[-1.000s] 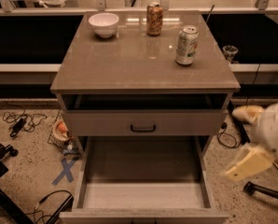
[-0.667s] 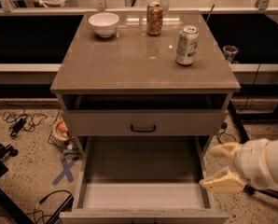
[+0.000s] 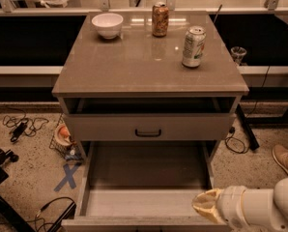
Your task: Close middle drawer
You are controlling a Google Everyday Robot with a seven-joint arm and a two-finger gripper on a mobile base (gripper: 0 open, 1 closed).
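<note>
The middle drawer (image 3: 144,203) is pulled far out of the cabinet, its pale interior showing. Its front lies along the bottom edge of the view, and its handle is hidden. Above it sits the top drawer (image 3: 110,127) with a small dark centre handle and a dark gap over its front. The lowest drawer is out of view. My gripper (image 3: 206,207), on a thick white arm (image 3: 260,209), comes in from the lower right. It is at the open drawer's front right corner, over the right side wall.
On the cabinet top (image 3: 134,66) stand a white bowl (image 3: 108,24), a brown can (image 3: 160,19) and a green-white can (image 3: 193,46). Cables (image 3: 21,125), a wire basket (image 3: 63,137) and a blue tape cross (image 3: 66,177) lie on the floor at left. A person's shoe (image 3: 284,159) is at right.
My arm has moved down and to the left, from beside the cabinet's right side to the open drawer's front right corner. The drawer has not moved.
</note>
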